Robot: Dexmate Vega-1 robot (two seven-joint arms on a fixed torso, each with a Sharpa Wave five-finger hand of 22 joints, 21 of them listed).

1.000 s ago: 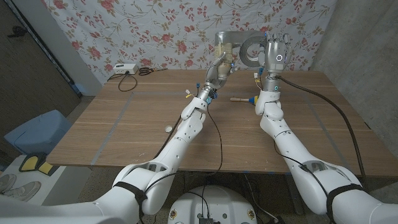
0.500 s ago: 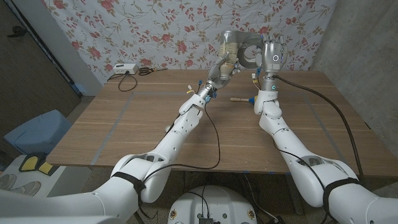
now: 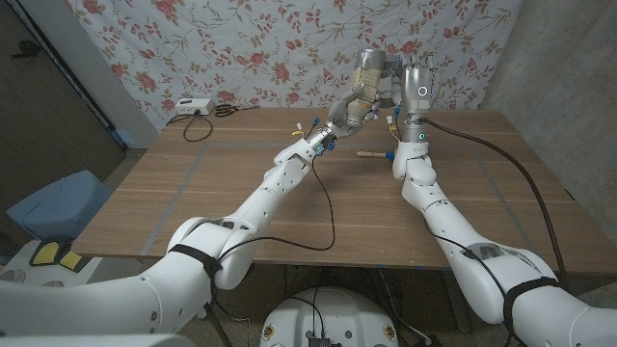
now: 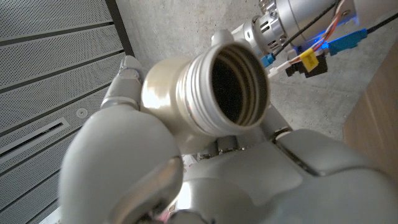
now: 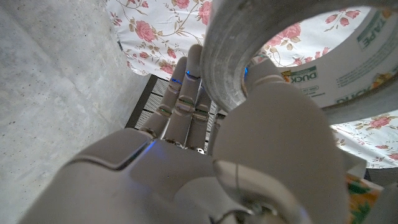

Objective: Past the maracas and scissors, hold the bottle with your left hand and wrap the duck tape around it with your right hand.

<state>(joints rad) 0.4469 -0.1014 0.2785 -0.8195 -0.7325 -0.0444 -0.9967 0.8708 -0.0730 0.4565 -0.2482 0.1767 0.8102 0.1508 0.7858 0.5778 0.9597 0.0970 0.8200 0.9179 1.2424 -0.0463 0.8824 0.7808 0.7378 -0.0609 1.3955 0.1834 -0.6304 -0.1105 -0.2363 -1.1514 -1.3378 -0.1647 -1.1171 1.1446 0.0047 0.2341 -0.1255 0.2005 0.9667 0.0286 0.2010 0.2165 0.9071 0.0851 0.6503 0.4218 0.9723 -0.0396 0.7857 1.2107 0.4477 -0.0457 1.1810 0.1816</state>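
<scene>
Bottle sits high above the desk's far edge, gripped in my left hand, touching the tape roll my right hand holds. Left wrist: fingers wrap the open-mouthed bottle. Right wrist: my thumb presses the roll.

Head view: even, diffuse indoor light, moderately bright; soft faint shadows on the desk. No glare; slight wide-angle stretch at the corners. Left wrist view: bottle mouth fairly sharp, left hand close and soft. Right wrist view: duck tape and right hand blurred by closeness, wall lit.
</scene>
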